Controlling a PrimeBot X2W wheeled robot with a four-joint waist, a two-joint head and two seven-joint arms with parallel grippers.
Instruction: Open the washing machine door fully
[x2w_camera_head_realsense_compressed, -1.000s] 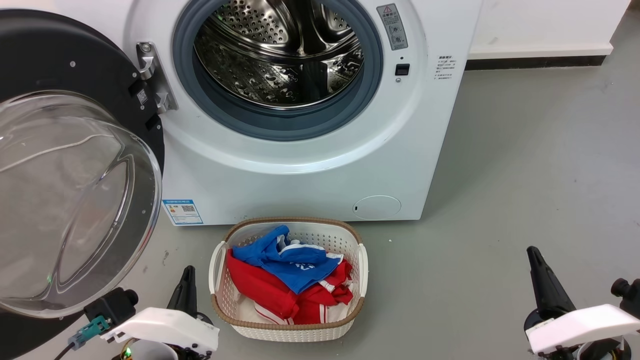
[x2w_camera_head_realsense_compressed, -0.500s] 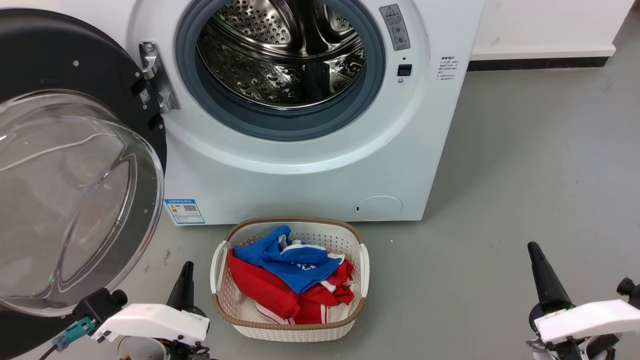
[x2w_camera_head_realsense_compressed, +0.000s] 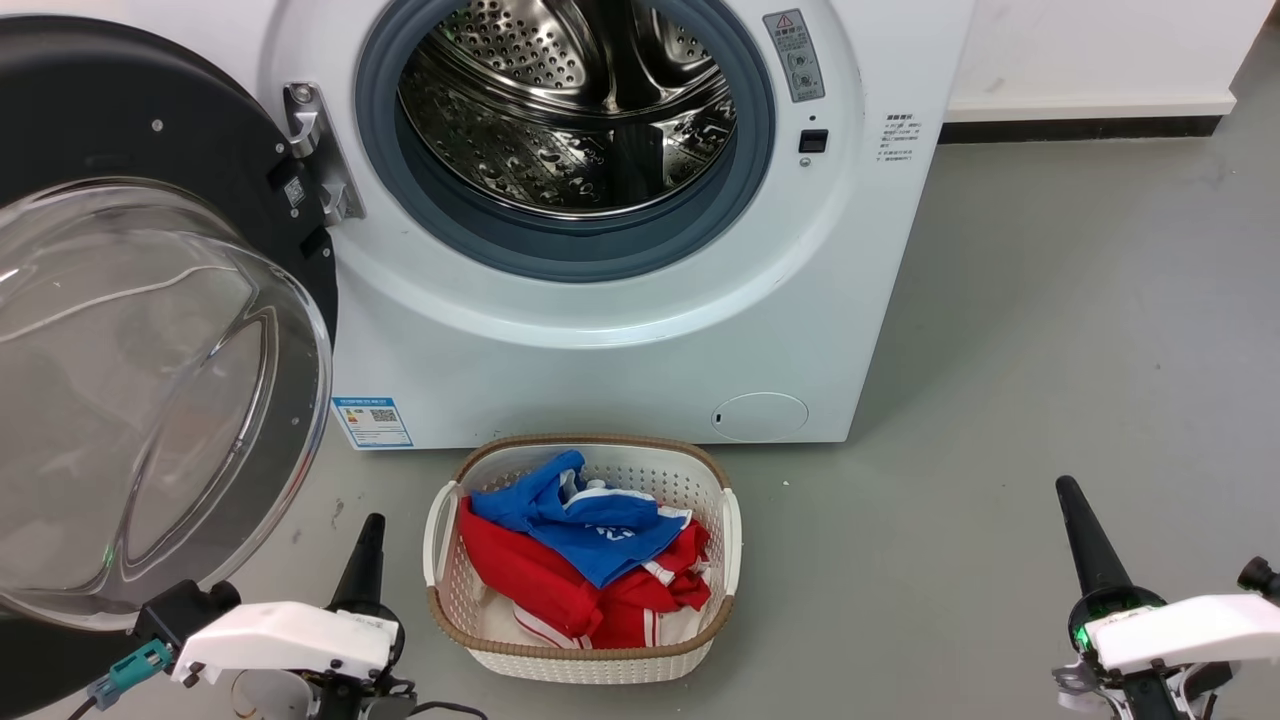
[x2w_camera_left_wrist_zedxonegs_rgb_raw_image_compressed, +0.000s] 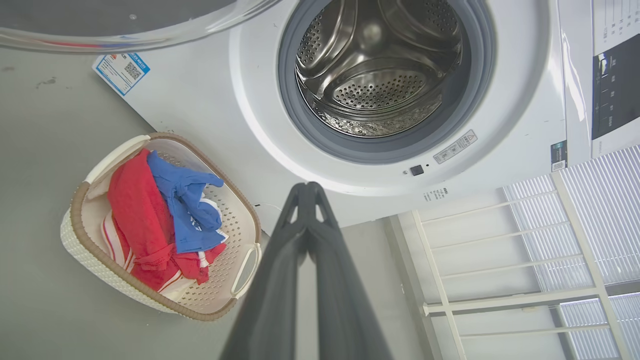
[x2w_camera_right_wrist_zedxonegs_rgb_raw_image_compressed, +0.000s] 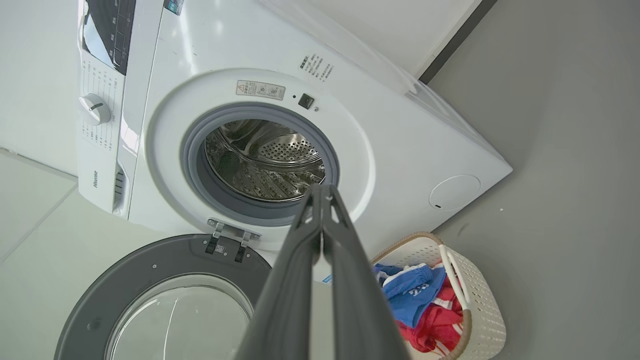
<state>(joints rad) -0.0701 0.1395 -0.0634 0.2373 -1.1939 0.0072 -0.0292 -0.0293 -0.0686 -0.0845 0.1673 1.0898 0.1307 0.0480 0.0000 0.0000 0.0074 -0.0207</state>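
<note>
The white washing machine (x2w_camera_head_realsense_compressed: 620, 330) stands ahead with its steel drum (x2w_camera_head_realsense_compressed: 570, 110) exposed. Its door (x2w_camera_head_realsense_compressed: 150, 390), a black rim around a clear bulging glass bowl, is swung wide open to the left on its hinge (x2w_camera_head_realsense_compressed: 320, 160); the door (x2w_camera_right_wrist_zedxonegs_rgb_raw_image_compressed: 165, 300) also shows low in the right wrist view, and its glass edge (x2w_camera_left_wrist_zedxonegs_rgb_raw_image_compressed: 125, 30) at the top of the left wrist view. My left gripper (x2w_camera_head_realsense_compressed: 372, 522) is shut at the lower left, just right of the door's lower edge and apart from it. Over the bare floor at the lower right, my right gripper (x2w_camera_head_realsense_compressed: 1066, 485) is shut too. Both hold nothing.
A white laundry basket (x2w_camera_head_realsense_compressed: 583, 655) with a brown rim sits on the grey floor in front of the machine, holding red and blue clothes (x2w_camera_head_realsense_compressed: 585, 560). Open floor stretches to the right of the machine, up to a white wall with a dark skirting (x2w_camera_head_realsense_compressed: 1080, 127).
Both arms have barely moved, so the grippers sit in about the same place. The whole picture has shifted a little right, a camera move. The door stays open.
</note>
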